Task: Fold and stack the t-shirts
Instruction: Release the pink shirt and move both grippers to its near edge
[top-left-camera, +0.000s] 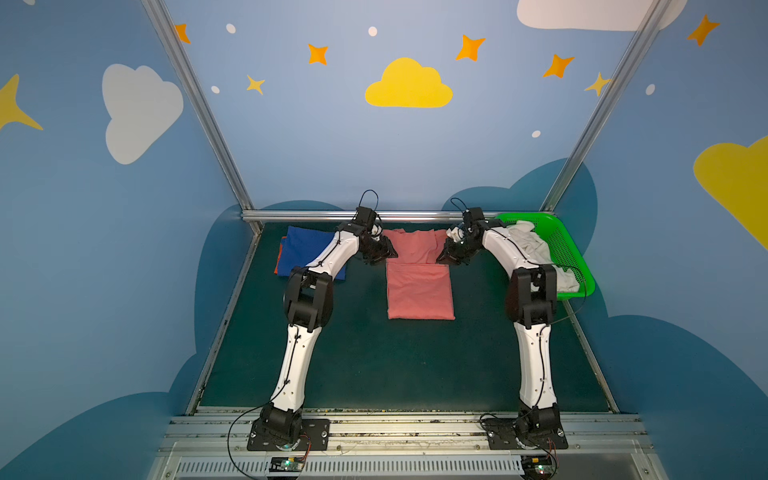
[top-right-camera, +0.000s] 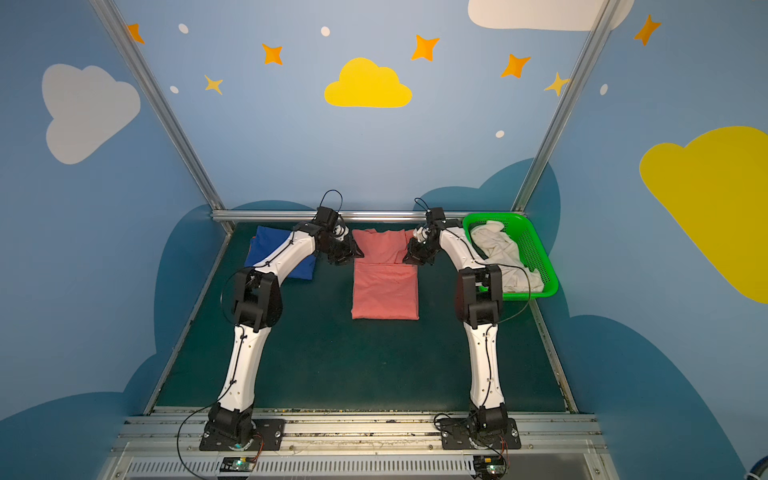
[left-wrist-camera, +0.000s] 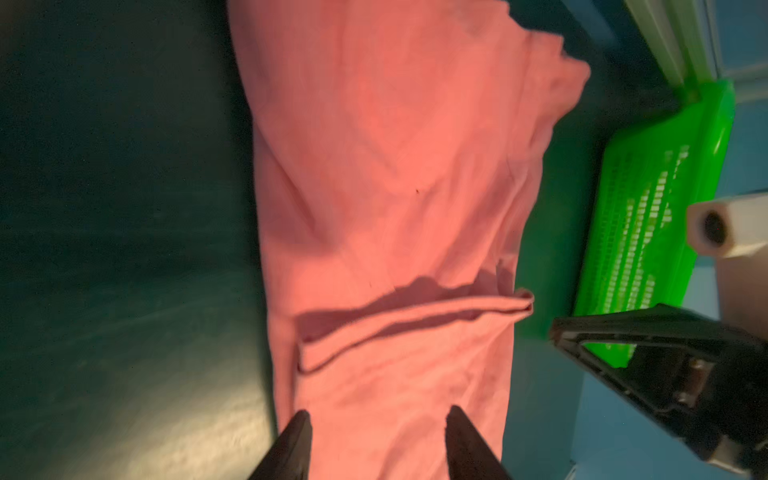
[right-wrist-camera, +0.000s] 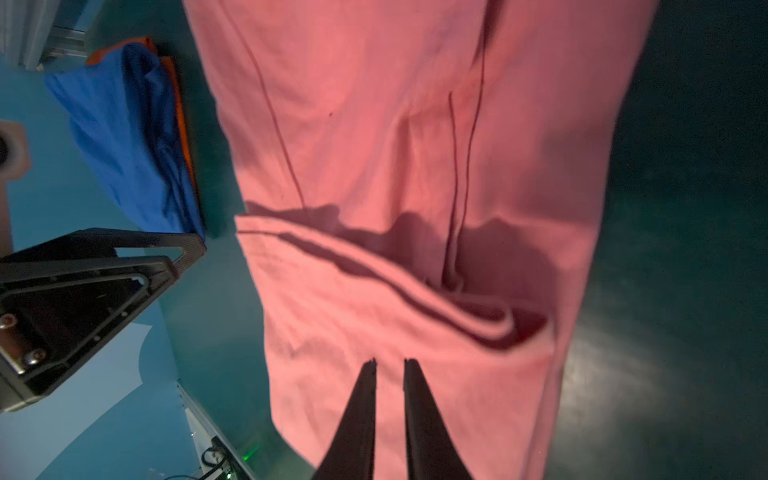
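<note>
Standing by the table (top-left-camera: 374, 365), I see the pink shirt (top-left-camera: 417, 291) lying flat in the middle of it, well apart from everything else. Its near half is doubled up, and a loose edge (left-wrist-camera: 415, 316) runs across it from side to side. That makes a long, neat strip. I think that is so it can be folded once more into a small square.

The left gripper (left-wrist-camera: 378, 415) hangs just over the shirt at the left end of that edge. Its two fingers are spread wide and nothing is between them. The right gripper (right-wrist-camera: 390, 361) hangs at the right end. Its fingers are only a little apart, and I see no cloth pinched there either. One on each side makes sense, because a soft shirt sags if you lift just one corner.

In the far left corner the blue shirt (top-left-camera: 307, 245) lies folded on top of the orange shirt (right-wrist-camera: 183, 124). That is the pile, set out of the way so there is room to fold. The white shirt (top-left-camera: 528, 245) is crumpled in the green basket (top-left-camera: 561, 245) at the far right, waiting its turn.

My guess is the pink one needs another fold, then goes on the blue one.
</note>
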